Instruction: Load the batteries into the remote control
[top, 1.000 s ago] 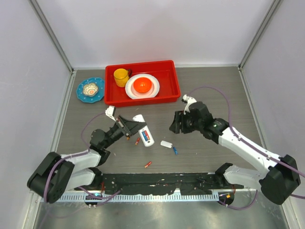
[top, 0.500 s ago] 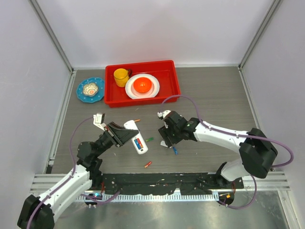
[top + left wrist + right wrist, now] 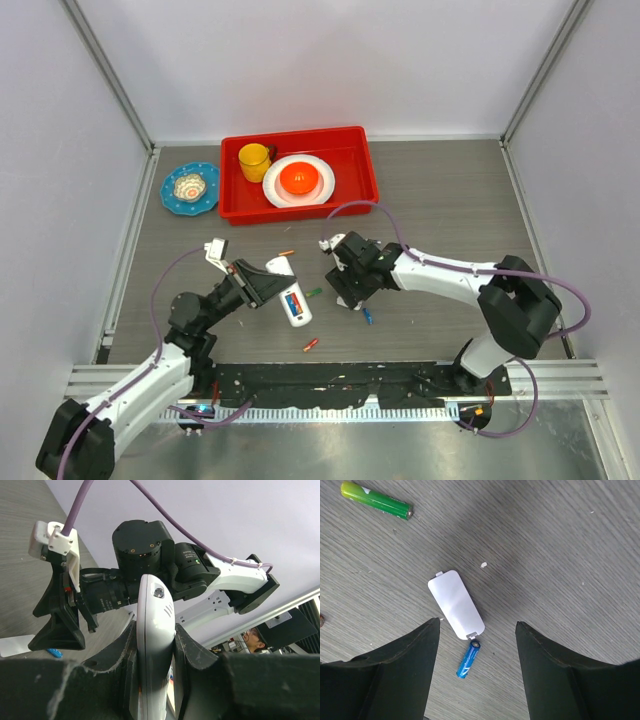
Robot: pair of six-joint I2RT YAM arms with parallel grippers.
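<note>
The white remote control [image 3: 300, 314] is held tilted off the table, with my left gripper [image 3: 262, 283] shut on its sides; red and blue show in its open back. In the left wrist view the remote [image 3: 155, 625] stands edge-on between the pads of the left gripper [image 3: 155, 647]. My right gripper [image 3: 348, 290] hangs open over the loose white back cover [image 3: 456, 604] and a blue battery [image 3: 468, 658], touching neither. A green battery [image 3: 376, 499] lies further off. On the table I also see the blue battery [image 3: 367, 315], the green battery [image 3: 314, 293], an orange battery [image 3: 287, 252] and a red battery [image 3: 311, 345].
A red tray [image 3: 365, 165] at the back holds a yellow cup [image 3: 254, 160] and a white plate [image 3: 320, 190] with an orange bowl. A blue plate [image 3: 205, 195] with a small bowl sits left of it. The right arm [image 3: 150, 555] looms close in the left wrist view.
The right arm has swung left and come down over the back cover and blue battery, its jaws a little wider. The left arm has shifted the held remote slightly.
</note>
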